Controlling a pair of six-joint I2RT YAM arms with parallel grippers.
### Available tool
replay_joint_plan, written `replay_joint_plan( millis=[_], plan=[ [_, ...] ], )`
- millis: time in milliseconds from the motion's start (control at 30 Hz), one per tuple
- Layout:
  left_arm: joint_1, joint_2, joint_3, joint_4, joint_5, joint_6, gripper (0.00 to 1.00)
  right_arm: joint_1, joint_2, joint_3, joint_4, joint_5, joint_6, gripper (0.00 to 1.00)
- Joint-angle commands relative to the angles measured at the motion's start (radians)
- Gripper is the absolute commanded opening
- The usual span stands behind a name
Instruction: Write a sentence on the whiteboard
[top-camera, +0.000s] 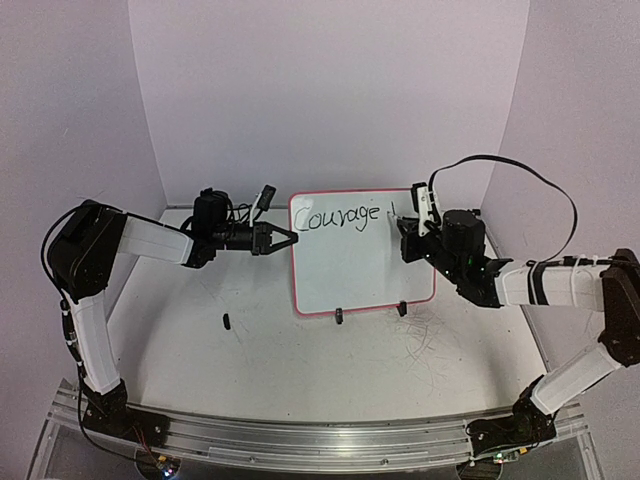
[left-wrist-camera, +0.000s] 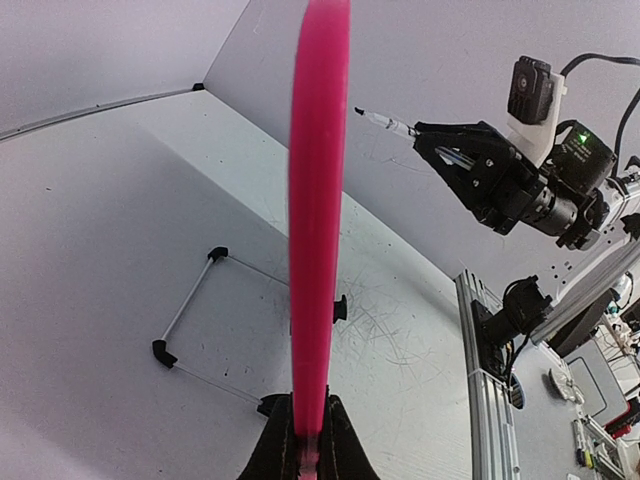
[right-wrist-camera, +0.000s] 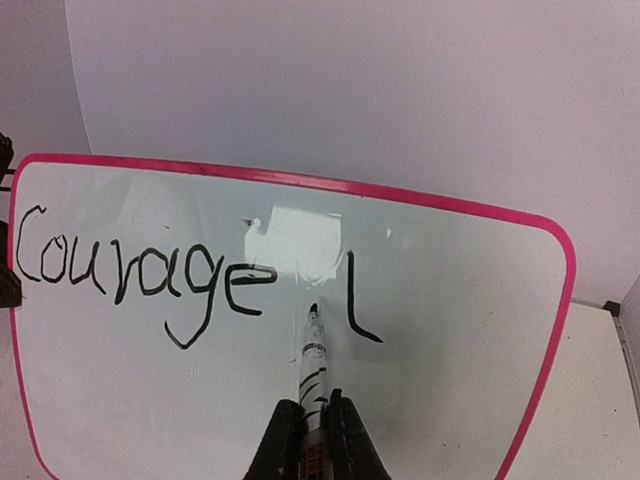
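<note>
Plainly, the pink-framed whiteboard (top-camera: 360, 270) reads "Courage", then perhaps an "L".

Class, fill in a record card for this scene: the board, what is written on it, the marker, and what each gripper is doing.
Board: whiteboard, pink frame, standing on two black feet
Writing: "Courage", then one L-shaped stroke
Marker: marker, tip at the board just left of that stroke
Left gripper: left gripper, jaws shut on the whiteboard's left edge
Right gripper: right gripper, jaws shut on the marker
</note>
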Motion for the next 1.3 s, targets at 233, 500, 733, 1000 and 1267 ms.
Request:
replay_joint_plan(
  millis=[233, 500, 733, 1000, 1267],
  plan=[
    [-0.015, -0.056, 0.007, -0.002, 0.038, 0.022, 0.00, -0.002, 0.042, 0.078, 0.024, 0.048, -0.016, 0.00],
    [-0.014, -0.054, 0.007, -0.001, 0.038, 0.022, 0.00, -0.002, 0.067, 0.099, 0.011, 0.065, -0.010, 0.00],
    [-0.014, -0.054, 0.008, -0.003, 0.040, 0.022, 0.00, -0.002, 0.070, 0.110, -0.036, 0.183, 0.018, 0.00],
    [-0.014, -0.050, 0.008, -0.003, 0.039, 0.022, 0.00, -0.002, -0.102, -0.054, 0.117, 0.158, 0.001, 0.00],
    [-0.015, -0.049, 0.009, -0.003, 0.041, 0.020, 0.00, -0.009, -0.041, -0.007, 0.055, 0.050, -0.006, 0.00]
  ],
)
